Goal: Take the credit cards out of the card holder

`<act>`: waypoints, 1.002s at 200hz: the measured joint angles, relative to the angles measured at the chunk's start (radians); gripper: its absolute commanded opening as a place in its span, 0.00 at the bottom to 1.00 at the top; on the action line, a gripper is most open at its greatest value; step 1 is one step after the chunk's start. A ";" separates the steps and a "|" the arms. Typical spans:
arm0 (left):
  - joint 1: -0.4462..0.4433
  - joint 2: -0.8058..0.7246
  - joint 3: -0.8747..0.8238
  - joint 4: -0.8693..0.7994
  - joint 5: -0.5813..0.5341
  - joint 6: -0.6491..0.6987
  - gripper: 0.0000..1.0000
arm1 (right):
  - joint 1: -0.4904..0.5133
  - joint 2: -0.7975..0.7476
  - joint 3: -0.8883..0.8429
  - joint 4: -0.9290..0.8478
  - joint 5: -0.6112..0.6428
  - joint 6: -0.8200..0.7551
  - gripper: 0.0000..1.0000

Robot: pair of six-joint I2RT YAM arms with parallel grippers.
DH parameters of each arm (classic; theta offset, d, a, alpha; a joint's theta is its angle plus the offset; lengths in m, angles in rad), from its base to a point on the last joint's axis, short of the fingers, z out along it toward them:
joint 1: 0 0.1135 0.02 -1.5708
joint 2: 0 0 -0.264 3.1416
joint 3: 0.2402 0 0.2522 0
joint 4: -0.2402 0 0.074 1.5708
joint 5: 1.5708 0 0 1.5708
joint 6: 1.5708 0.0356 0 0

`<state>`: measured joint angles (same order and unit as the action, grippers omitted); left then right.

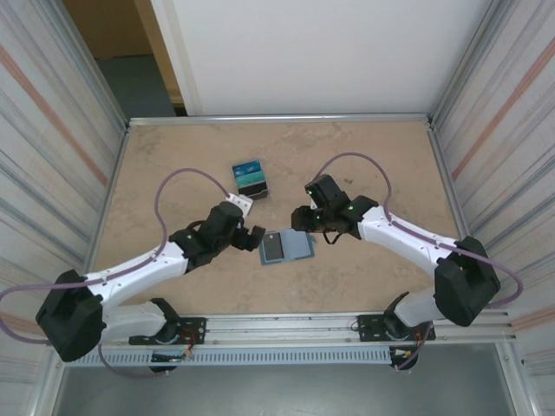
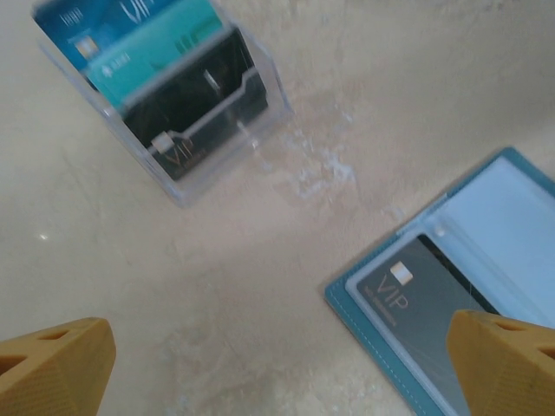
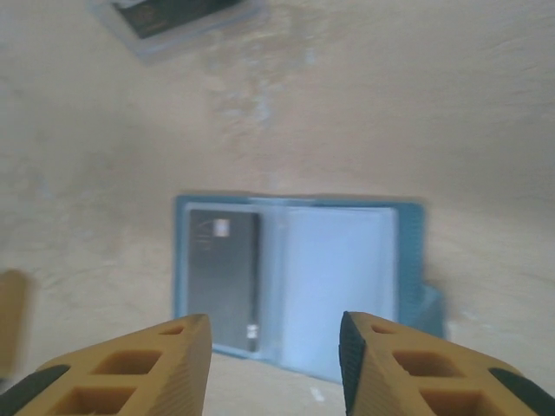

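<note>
The card holder lies opened flat on the table, between the two grippers and nearer the arm bases than the clear stand. Its pale pocket panels face up inside a teal-blue border. A dark card with a small chip sits in one panel; from the right wrist view this is the left-hand panel. It appears to be tucked under a clear sleeve, though the blur makes that uncertain. The other panel shows as a plain pale rectangle. The clear stand holds three more credit cards, stepped one behind another: a blue one at the back, a teal one in the middle and a dark one in front. The stand is well apart from the card holder, with bare table between them. The left gripper hovers just to the left of the card holder. Its orange fingers are spread as wide as the wrist view allows, one at each lower corner, with nothing between them. The right gripper hangs above the card holder's far right corner. Its fingers are partly apart with an empty gap between them, and through that gap the card holder's near edge is visible.
</note>
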<state>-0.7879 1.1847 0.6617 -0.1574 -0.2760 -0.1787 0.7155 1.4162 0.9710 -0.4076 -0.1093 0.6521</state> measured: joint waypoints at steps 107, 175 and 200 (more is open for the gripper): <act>-0.065 0.211 -0.006 0.001 0.027 -0.063 0.99 | -0.011 0.269 0.000 0.145 -0.267 0.049 0.27; -0.070 0.296 -0.005 0.005 0.013 -0.062 0.99 | -0.016 0.322 0.000 0.170 -0.289 0.051 0.20; -0.070 0.296 -0.004 0.005 0.010 -0.062 0.99 | -0.016 0.336 0.000 0.177 -0.290 0.051 0.17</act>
<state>-0.8577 1.4811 0.6579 -0.1528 -0.2657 -0.2409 0.6994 1.7527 0.9714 -0.2302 -0.3988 0.7029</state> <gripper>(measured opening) 0.986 0.184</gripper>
